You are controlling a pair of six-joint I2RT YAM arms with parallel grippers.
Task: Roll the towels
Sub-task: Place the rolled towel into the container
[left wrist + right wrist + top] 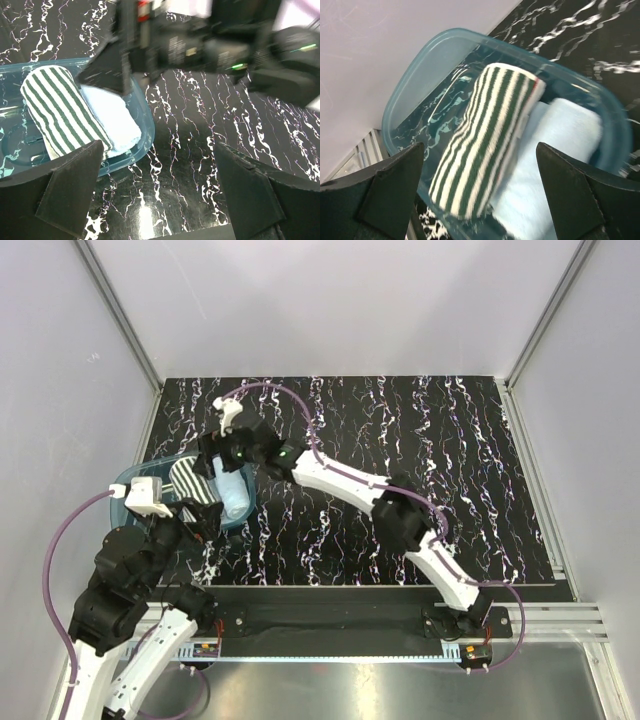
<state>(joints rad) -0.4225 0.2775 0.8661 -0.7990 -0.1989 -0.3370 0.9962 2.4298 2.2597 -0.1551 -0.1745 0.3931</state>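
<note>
Left gripper [159,170]: found at the near side of the tub [128,480], just off its near right corner and above the black marbled table [420,440]. Its two fingers stood spread wide. Nothing lay between them and nothing was held.

Tub: translucent blue plastic, standing on the table at its left edge, close to the white wall [60,390].

Striped towel [485,140]: inside the tub, in its middle as the overhead camera showed it. It was rolled into a thick cylinder with dark green and white stripes on the outside. It lay on the tub floor with one end near the tub's near rim.

Light blue towel [555,145]: also inside the tub, in its right part, against the right wall. It was rolled as well and lay lengthwise alongside the striped towel, the two touching along their sides.

Right gripper [480,165]: found above the tub, over its far right part, pointing nearly level to the left, over the towels. Its fingers were parted as wide as the left one's. They held nothing, and whether they touched either towel could not be told. The right arm [400,510] reached out from the tub across the table to the right.
</note>
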